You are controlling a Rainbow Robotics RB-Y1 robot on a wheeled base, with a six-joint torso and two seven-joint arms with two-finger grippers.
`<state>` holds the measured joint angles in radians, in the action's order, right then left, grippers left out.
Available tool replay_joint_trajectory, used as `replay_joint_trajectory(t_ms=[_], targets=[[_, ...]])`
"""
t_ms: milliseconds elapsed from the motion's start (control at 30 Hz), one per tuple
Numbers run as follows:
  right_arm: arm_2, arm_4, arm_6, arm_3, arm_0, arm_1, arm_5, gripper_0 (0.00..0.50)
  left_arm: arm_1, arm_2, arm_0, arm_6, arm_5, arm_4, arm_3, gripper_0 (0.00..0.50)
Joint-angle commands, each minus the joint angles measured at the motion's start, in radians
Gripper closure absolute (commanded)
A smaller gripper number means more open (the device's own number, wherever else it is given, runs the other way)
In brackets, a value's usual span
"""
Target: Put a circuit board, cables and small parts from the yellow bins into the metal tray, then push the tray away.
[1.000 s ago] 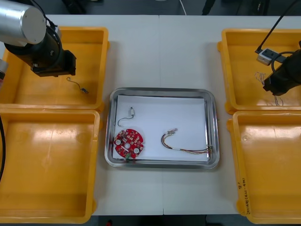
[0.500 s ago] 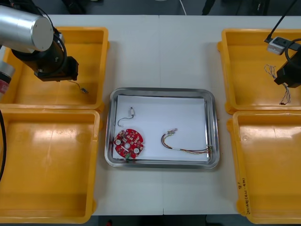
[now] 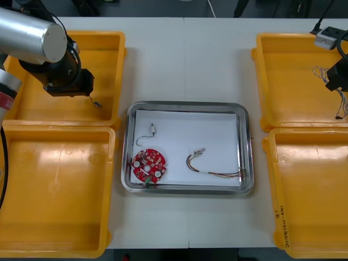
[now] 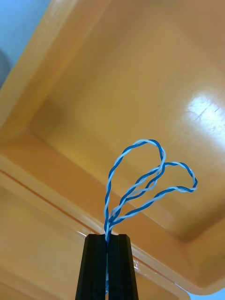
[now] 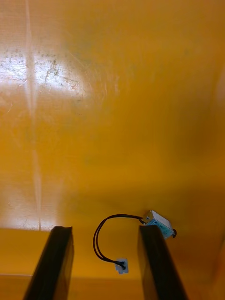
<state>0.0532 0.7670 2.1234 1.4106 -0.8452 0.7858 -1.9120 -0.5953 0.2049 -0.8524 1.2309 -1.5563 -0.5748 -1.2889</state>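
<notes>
Pinching twisted cable loops point(image 4: 140, 182), right claw point(image 4: 107, 237)

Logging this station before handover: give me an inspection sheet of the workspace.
Surface: light table; metal tray at its middle, yellow bins at both sides.
Job's things: red circuit board in the tray.
Clutter: nothing seen.
Hands: left hand open over far left bin, above black cable with small metal part; right hand over far right bin, shut on blue and white cable.
Cables: second black cable and red and yellow cable in the tray.
Surroundings: dark shapes beyond the table.
</notes>
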Motion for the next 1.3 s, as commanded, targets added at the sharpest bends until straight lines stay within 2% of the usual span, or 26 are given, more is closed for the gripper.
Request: replay_joint_trajectory(t_ms=[33,267,333,567,800,1033,1300], targets=[[0.031,0.006,-0.057,0.085,-0.021,-0.005,-0.008,0.5,0.011,0.013,-0.027,0.102,0.012,-0.013,-0.012,0.5],[0.011,0.044,-0.071,0.165,-0.018,-0.007,-0.008,0.5,0.009,0.014,-0.028,0.102,0.012,-0.016,-0.012,0.5],[-0.009,0.071,-0.082,0.188,-0.018,-0.007,-0.008,0.5,0.009,0.014,-0.027,0.104,0.012,-0.013,-0.012,0.5],[-0.107,0.087,-0.109,0.304,-0.018,-0.008,-0.008,0.5,0.002,0.013,-0.027,0.121,0.012,0.0,-0.01,0.5],[-0.203,0.104,-0.131,0.387,-0.018,-0.051,-0.008,0.5,-0.012,0.004,-0.023,0.148,0.018,0.024,0.002,0.5],[-0.271,0.11,-0.14,0.39,-0.048,-0.108,-0.008,0.5,-0.029,-0.044,-0.025,0.203,0.021,0.026,0.042,0.5],[-0.372,0.071,-0.131,0.386,-0.098,-0.171,-0.008,0.5,-0.057,-0.13,-0.025,0.326,0.048,0.035,0.117,0.5]])
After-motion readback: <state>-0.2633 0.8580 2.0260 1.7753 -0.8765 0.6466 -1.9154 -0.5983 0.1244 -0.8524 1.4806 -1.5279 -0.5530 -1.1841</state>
